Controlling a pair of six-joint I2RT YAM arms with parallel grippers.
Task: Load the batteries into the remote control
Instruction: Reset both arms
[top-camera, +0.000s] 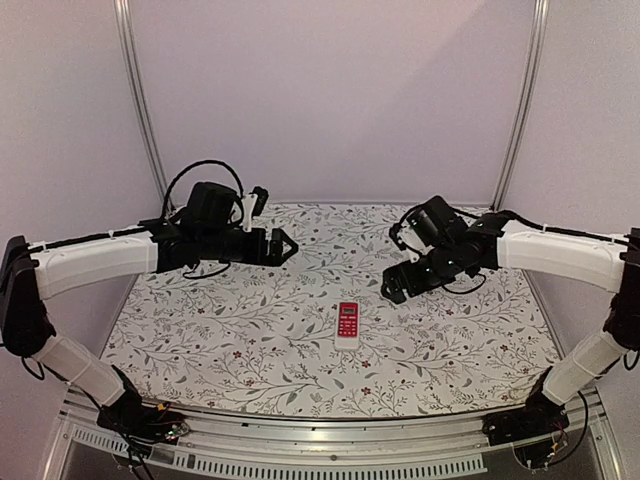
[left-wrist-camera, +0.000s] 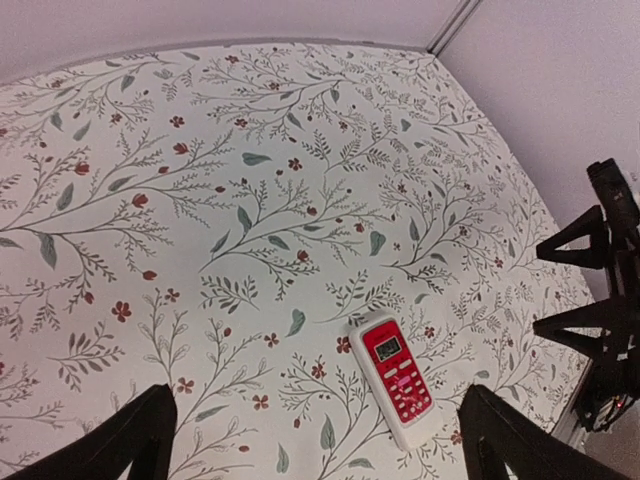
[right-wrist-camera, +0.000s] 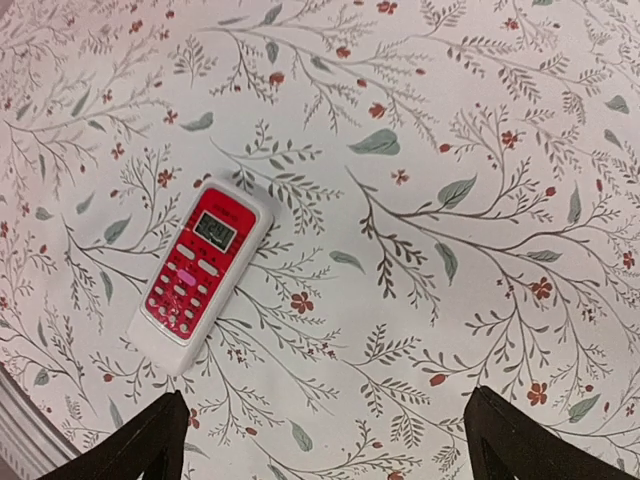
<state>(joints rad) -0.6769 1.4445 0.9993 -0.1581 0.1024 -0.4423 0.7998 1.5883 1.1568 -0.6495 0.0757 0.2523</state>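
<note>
Floral-print tabletop (top-camera: 200, 330), pale walls behind. Jaws of left gripper (top-camera: 288, 246) and right gripper (top-camera: 393, 287) spread wide, both empty; remote control (top-camera: 347, 325) lies flat at lower centre of the top view, red face up, batteries nowhere in sight. Risk: the recess is presumably underneath, so a shallow pinch could skid the handset across the cloth instead of turning it.

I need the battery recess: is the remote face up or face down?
Face up: the remote shows its red button panel and small screen.

white arm shells (top-camera: 95, 262), black joints (top-camera: 20, 300), cables (top-camera: 205, 163)
</note>
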